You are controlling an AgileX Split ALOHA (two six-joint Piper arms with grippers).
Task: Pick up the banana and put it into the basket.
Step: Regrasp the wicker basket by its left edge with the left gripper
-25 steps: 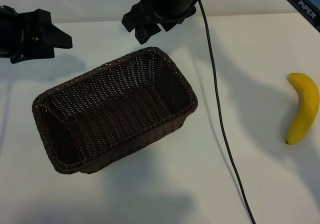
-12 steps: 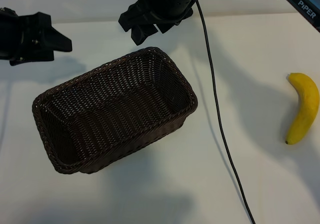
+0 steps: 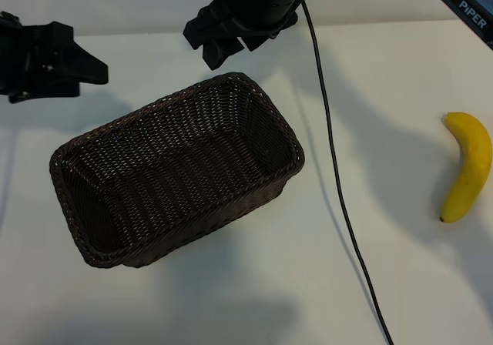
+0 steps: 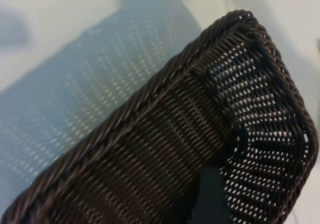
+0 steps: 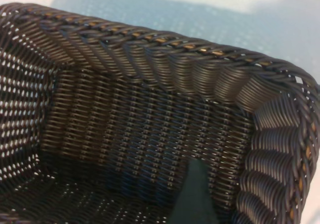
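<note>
My left gripper (image 3: 96,66) had drawn back a little toward the left edge of the exterior view since a second before, and its jaws stood wide with nothing between them. This changed almost nothing for the task: it stayed beside the far left end of the basket (image 3: 177,172), well apart from the fruit.

The basket lay in the middle of the table (image 3: 254,283), and I saw nothing inside it.

My right gripper (image 3: 218,46) had kept its place just beyond the basket's far rim, jaws also wide and holding nothing. A black cable (image 3: 339,199) ran down the table to its right.

The banana (image 3: 467,166) lay at the far right, well apart from both my grippers, not yet picked.
</note>
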